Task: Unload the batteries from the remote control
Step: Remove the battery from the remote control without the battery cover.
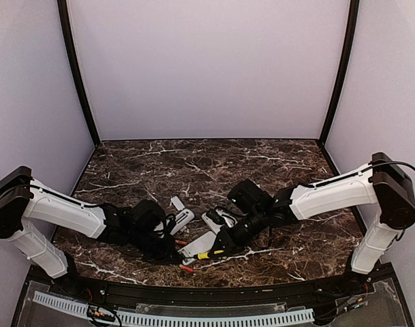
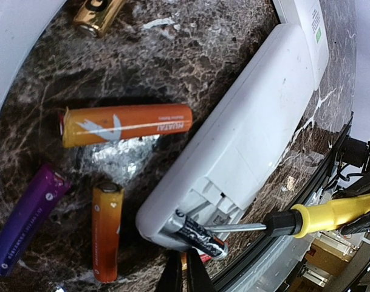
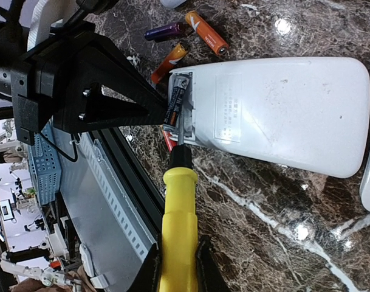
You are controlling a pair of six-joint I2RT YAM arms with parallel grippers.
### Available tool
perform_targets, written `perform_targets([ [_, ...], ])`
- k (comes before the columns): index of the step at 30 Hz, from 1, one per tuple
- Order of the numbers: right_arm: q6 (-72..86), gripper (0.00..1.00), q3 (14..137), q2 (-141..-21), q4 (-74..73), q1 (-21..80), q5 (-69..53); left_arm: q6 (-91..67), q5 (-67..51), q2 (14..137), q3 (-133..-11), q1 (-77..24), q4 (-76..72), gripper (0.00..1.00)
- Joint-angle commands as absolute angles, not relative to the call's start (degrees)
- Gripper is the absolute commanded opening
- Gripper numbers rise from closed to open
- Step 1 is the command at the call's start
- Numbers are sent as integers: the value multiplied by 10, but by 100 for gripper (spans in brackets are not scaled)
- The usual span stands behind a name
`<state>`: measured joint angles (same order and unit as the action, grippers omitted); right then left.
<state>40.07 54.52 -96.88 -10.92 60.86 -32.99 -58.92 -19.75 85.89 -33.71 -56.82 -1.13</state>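
The white remote control [image 2: 251, 134] lies back up with its battery bay open at the near end. A black-and-silver battery [image 2: 200, 234] sticks up out of the bay, with the screwdriver's metal shaft [image 2: 239, 227] reaching in beside it. My right gripper [image 3: 177, 258] is shut on the yellow screwdriver handle [image 3: 180, 207]. The left gripper [image 2: 185, 271] is shut, its tips just below the raised battery and nothing visibly between them. Loose batteries lie on the marble: two orange [image 2: 127, 125] [image 2: 106, 231], one purple [image 2: 23, 219], one gold [image 2: 99, 12].
A second white remote [image 2: 306, 24] lies beside the first, and more white pieces [image 1: 182, 216] sit behind the grippers. A red battery [image 1: 187, 268] rests near the table's black front rail [image 3: 130, 176], which runs close to both grippers.
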Motion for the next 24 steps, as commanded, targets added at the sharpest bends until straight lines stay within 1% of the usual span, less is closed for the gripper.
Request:
perform_targets([
  [1, 420, 0, 526, -982, -77, 605, -353, -583, -175, 876, -331, -570, 15, 3],
  [8, 422, 0, 525, -980, -78, 604, -349, -583, -168, 872, -332, -570, 23, 2],
  [10, 423, 0, 524, -979, -78, 604, -347, -583, -154, 860, -331, -571, 34, 1],
  [12, 425, 0, 522, -978, -78, 603, -343, -580, -133, 832, -331, -571, 51, 3],
  [16, 433, 0, 514, -974, -71, 602, -339, -563, -88, 752, -343, -569, 106, 12],
  [18, 436, 0, 513, -973, -68, 601, -339, -551, -76, 710, -362, -566, 141, 18],
  [19, 436, 0, 513, -973, -68, 601, -338, -547, -73, 701, -365, -560, 152, 20],
  [24, 440, 0, 523, -970, -66, 599, -333, -514, -94, 652, -379, -523, 205, 31],
])
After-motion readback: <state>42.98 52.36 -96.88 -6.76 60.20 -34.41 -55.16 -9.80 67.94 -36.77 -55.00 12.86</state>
